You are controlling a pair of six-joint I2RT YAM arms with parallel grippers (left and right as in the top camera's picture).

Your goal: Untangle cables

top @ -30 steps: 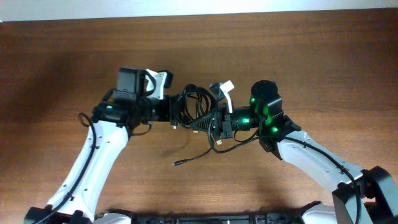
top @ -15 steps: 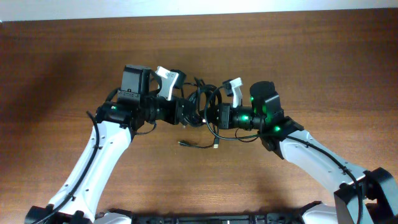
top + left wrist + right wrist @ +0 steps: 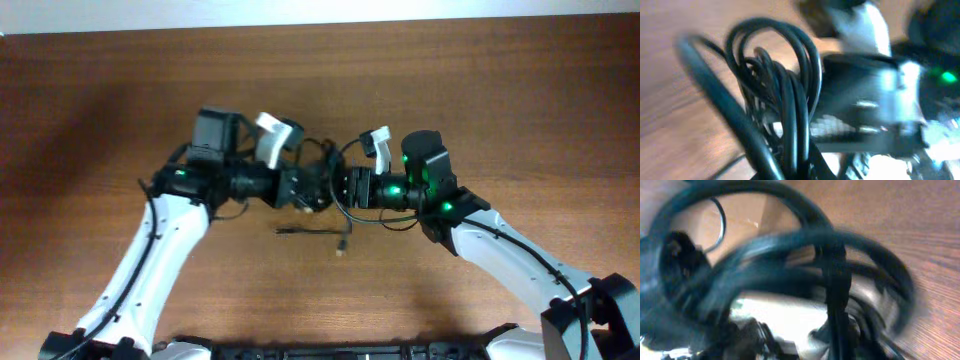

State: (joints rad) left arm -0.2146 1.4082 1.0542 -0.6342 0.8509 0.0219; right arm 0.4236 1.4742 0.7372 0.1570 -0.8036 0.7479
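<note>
The cables (image 3: 322,163) are a tangled bunch of thin black cords held above the wooden table (image 3: 520,90) between my two grippers. My left gripper (image 3: 306,190) is shut on the bunch from the left; in the left wrist view the looped cables (image 3: 785,95) rise straight out of its jaws. My right gripper (image 3: 345,187) faces it from the right and touches the bunch. The right wrist view is blurred, with cables (image 3: 835,275) crossing its jaws, so its state is unclear. One loose cord (image 3: 310,231) hangs in the air below, ending in a small plug tip (image 3: 340,250).
The right arm's body (image 3: 865,100) fills the left wrist view just behind the loops. White tabs (image 3: 268,130) (image 3: 376,138) stick up from both wrists. Bare wood surrounds the arms, and a pale wall edge (image 3: 320,10) runs along the back.
My left gripper has moved right and up with the bunch, closing the gap to the right gripper. The hanging cord end has swung and still hangs above the table.
</note>
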